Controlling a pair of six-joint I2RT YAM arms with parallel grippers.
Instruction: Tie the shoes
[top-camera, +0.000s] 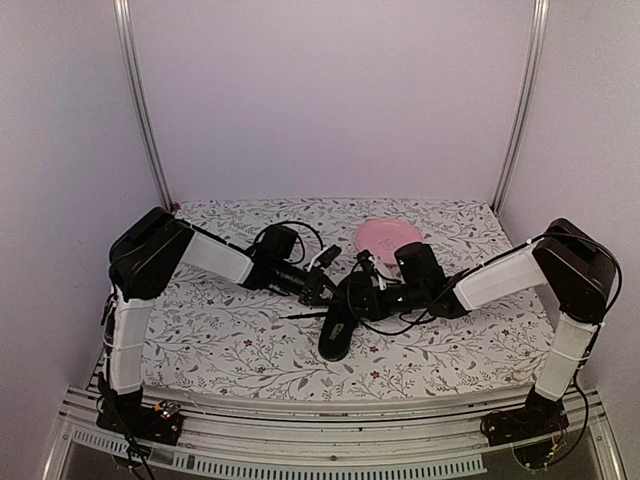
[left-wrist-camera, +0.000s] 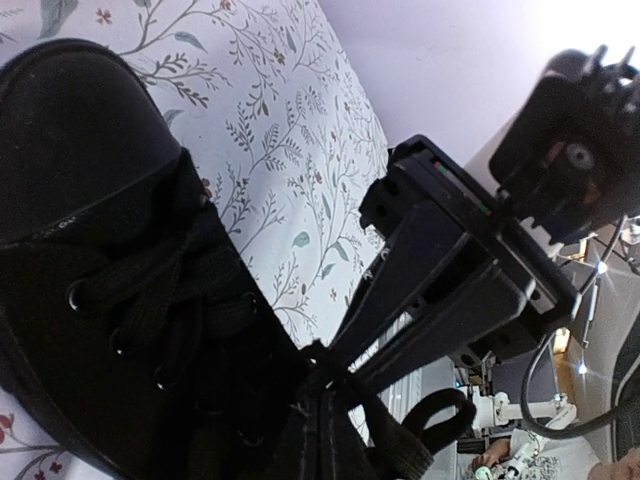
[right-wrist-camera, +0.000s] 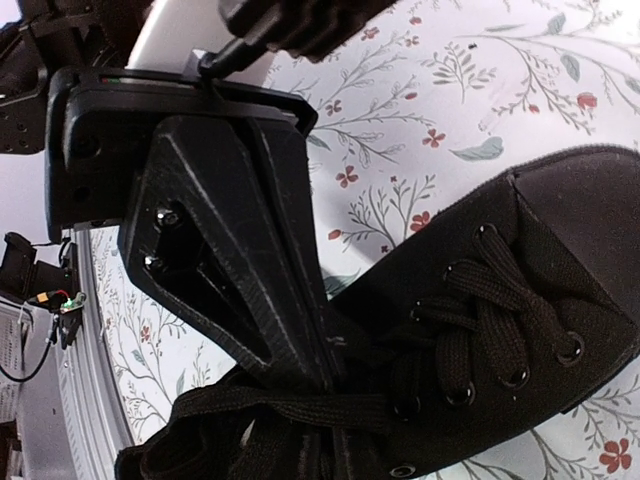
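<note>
Left wrist view: left claw (left-wrist-camera: 323, 372) pinches the laces (left-wrist-camera: 150, 295) of the shoe (left-wrist-camera: 75, 150); right claw (right-wrist-camera: 333, 376) is slightly open at them; heel cropped

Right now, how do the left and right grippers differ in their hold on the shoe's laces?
The left gripper reaches the shoe from the left, the right gripper from the right. The left gripper pinches bunched laces with a loop hanging past its tips; the right gripper's tips rest on a strand by the top eyelets, grip unclear. Only the left is shut.
</note>
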